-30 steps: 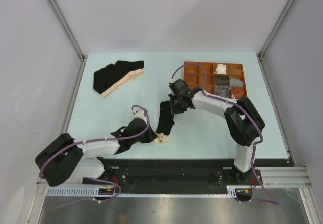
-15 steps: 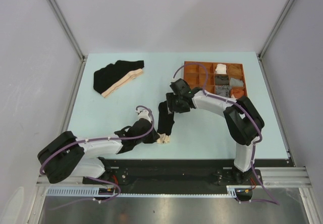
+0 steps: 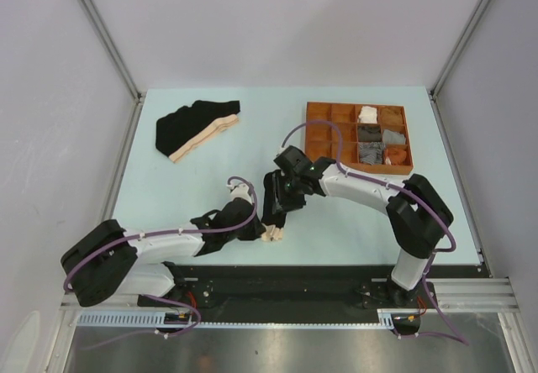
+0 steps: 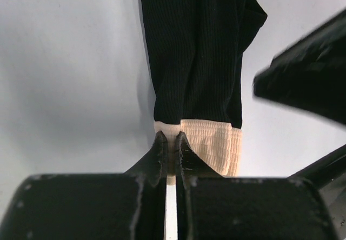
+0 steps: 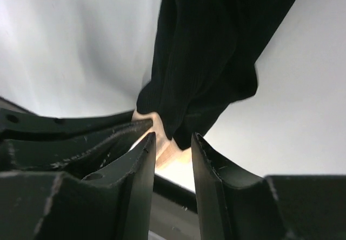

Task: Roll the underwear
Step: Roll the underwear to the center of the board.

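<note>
a long, folded black ribbed cloth brief (image 4: 194,51) is laid on the pale blue-green table (image 3: 353,222), near its front edge, between the two arms. its beige elastic waistband (image 4: 211,142) is pinched at one corner by the tightly closed left gripper (image 4: 168,140). the right gripper (image 5: 170,137) is held just over the waistband end, fingers a narrow gap apart, nothing clamped.

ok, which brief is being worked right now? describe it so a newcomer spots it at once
On the pale blue table, look near the middle of its front edge. The folded brief lies there as a narrow black strip, its beige waistband end pinched in the left gripper. The other brief, far left, lies spread wide and untouched.
</note>
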`<state>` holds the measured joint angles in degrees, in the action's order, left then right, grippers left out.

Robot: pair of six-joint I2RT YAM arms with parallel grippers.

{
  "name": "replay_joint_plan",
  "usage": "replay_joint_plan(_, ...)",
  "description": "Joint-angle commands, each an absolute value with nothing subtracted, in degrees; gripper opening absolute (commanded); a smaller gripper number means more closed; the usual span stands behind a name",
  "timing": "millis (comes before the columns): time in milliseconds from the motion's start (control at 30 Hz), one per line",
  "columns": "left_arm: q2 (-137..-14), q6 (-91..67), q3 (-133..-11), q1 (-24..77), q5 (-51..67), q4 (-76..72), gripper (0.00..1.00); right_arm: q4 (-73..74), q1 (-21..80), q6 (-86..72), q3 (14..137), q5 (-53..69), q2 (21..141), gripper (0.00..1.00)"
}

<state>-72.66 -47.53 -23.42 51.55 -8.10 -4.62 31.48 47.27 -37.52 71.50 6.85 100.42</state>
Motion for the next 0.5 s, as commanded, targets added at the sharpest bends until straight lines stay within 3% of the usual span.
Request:
replay_joint_plan(0, -71.98, -47.37, -24.52, 52.82, -8.26, -0.35, 0.00, 30.33, 48.42, -43.41, 69.26, 12.74, 98.70, 0.36)
replay_joint_plan(267, -72.16, -47.29, -25.14, 53.44, -8.53, -0.44, 0.00, 28.74, 51.33, -45.70, 68.64, 13.10, 99.49, 0.19)
replay_joint_plan(467, -72.33, -47.29, -25.40, 53.79, -9.05, -0.44, 0.00, 32.25, 52.29, -45.62, 68.56, 10.90, 99.23, 0.19)
